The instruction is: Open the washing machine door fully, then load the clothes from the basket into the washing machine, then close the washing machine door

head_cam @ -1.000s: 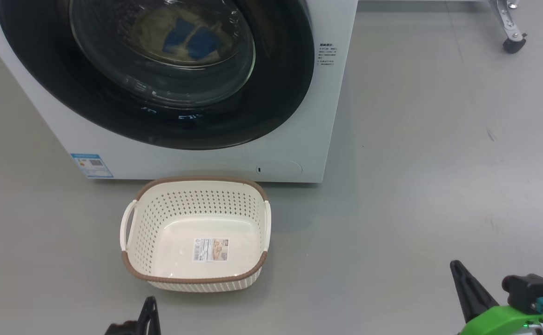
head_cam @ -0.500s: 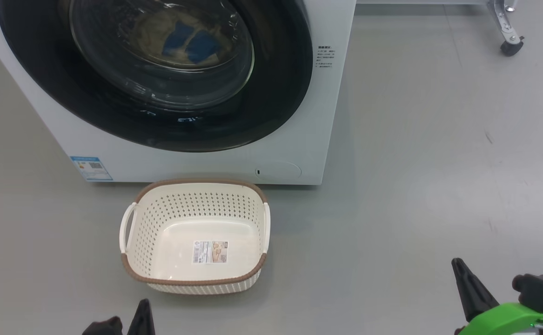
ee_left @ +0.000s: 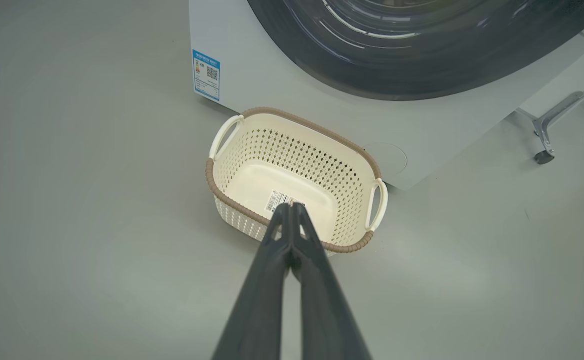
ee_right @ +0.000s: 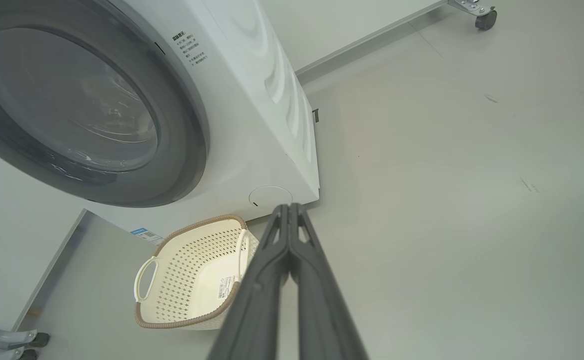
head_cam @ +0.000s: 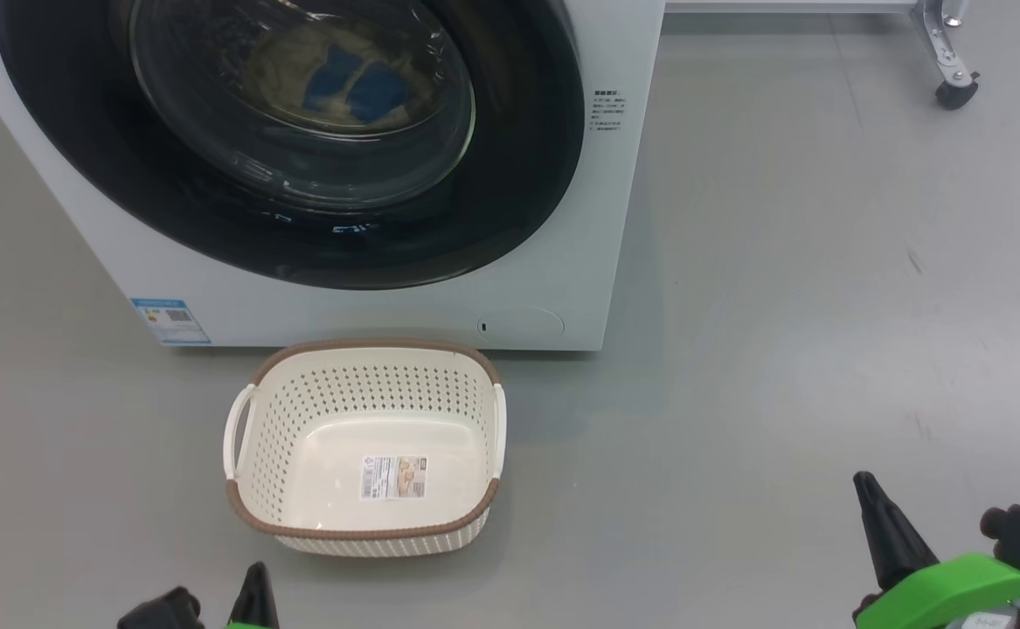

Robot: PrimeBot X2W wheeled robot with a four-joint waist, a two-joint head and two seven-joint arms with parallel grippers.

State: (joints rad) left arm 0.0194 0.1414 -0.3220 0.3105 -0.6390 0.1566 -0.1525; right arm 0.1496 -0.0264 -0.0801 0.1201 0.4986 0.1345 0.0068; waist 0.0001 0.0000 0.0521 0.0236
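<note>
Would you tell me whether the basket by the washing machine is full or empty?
Empty: the basket shows a bare bottom with only a label sticker on it. Cream and blue clothes lie behind the door glass.

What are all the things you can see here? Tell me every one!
washing machine: one, white, standing on the grey floor
washing machine door: one, glossy black, shut on the machine's front
clothes: cream and blue, inside behind the door glass
blue sticker: one, machine's lower left corner
basket: one, cream with brown rim, on the floor before the machine
label sticker: one, on the basket's bottom
wheeled metal legs: at least three, silver, one far right and two left of the machine
left end effector: one, dark, shut
right end effector: one, dark, shut
</note>
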